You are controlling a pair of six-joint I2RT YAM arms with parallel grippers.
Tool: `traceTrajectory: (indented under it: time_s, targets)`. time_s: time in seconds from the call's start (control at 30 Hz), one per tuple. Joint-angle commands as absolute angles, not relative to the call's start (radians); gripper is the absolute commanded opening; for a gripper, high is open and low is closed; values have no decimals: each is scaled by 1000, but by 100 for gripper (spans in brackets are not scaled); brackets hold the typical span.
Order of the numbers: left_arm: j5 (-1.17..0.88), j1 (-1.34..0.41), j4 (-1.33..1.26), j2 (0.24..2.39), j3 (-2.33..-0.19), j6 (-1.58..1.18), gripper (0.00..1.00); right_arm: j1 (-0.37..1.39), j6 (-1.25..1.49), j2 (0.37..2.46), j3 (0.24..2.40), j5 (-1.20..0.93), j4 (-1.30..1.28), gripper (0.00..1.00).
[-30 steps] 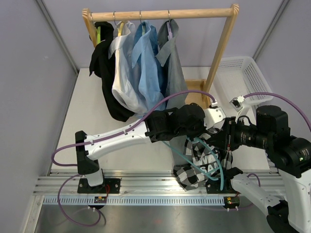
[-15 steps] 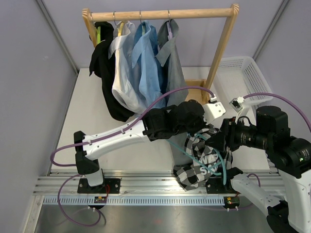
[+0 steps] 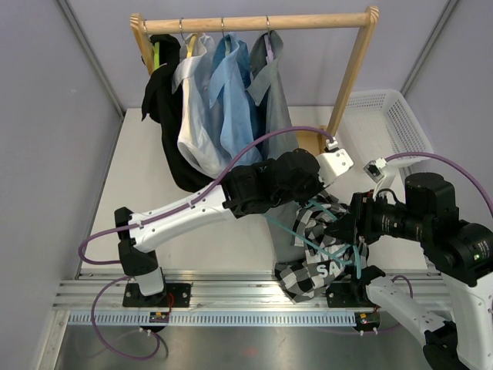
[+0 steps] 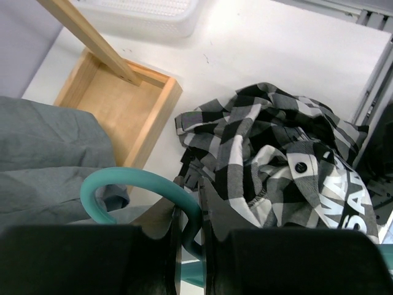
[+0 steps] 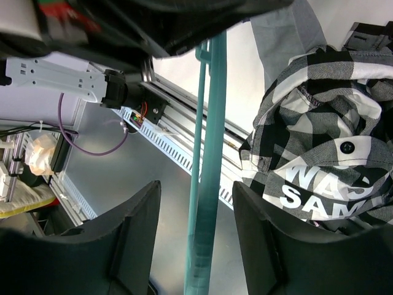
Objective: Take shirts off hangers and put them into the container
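The black-and-white checked shirt (image 4: 276,153) lies in a crumpled heap on the white table (image 4: 264,49), just beside the left jaws, which are pinched narrow on a curved stretch of the teal hanger (image 4: 132,179). The right jaws stand wide apart, and a straight length of the same hanger runs between the two fingers (image 5: 126,246), touching neither as far as the wrist view shows. Just to one side of them sits the checked shirt, with a black button (image 5: 347,147) and white printed letters (image 5: 319,184) showing on the cloth. In the top view the hanger's thin teal line crosses over the heap; whether it is wholly clear of the cloth cannot be told. On the far side of the left jaws hangs the hem of the grey shirt (image 3: 271,108), and beside it sits the shallow wooden base (image 4: 116,104) of the rack, with a slanted post (image 4: 92,37) rising from it. From the wooden rail (image 3: 254,23) above, four shirts hang side by side: the grey shirt on a lilac hanger (image 3: 271,51), then the light blue shirt (image 3: 231,100), the white shirt (image 3: 192,123) on a yellow hanger (image 3: 189,46), and the black shirt (image 3: 163,100) on a lime hanger (image 3: 156,55). The white lattice basket (image 3: 408,127) stands at the far right of the table, beyond the rack's right post, well apart from the checked shirt.
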State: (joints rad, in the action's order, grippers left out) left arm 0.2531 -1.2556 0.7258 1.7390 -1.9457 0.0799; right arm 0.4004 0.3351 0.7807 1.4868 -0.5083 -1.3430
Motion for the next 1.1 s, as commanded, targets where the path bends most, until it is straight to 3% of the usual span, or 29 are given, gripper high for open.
traceTrajectory:
  time_s: [0.0,0.1,0.17,0.27,0.37,0.43,0.5,0.53,0.57,0.67,0.83,1.07]
  targets:
    - [290,-1243,696,1741,-2002,97,0,402,331,770,1494,-511,-1368,57]
    - [290,-1236,692,1741,-2000,95,0,402,334,765,1488,-509,-1371,40]
    - [287,-1233,689,1741,-2002,94,0,402,336,765,1485,-508,-1371,21]
    - [273,-1233,692,1743,-2002,87,0,402,339,761,1489,-492,-1374,0]
    - [268,-1235,698,1740,-1999,66,1,403,336,761,1490,-491,-1373,0]
    - [273,-1235,698,1729,-1996,54,36,403,334,759,1488,-486,-1371,0]
    - [267,-1236,678,1706,-1974,31,53,402,334,759,1491,-480,-1370,0]
    - [262,-1238,666,1675,-1958,23,74,403,331,758,1493,-479,-1370,0]
    - [259,-1241,654,1660,-1944,8,83,402,333,759,1496,-476,-1368,0]
    - [249,-1252,594,1602,-1892,-27,97,403,330,758,1505,-460,-1371,0]
    - [374,-1316,571,1516,-1841,-70,99,402,330,756,1535,-422,-1382,0]
    - [575,-1531,342,1116,-1634,-49,99,402,321,758,1669,-316,-1416,0]
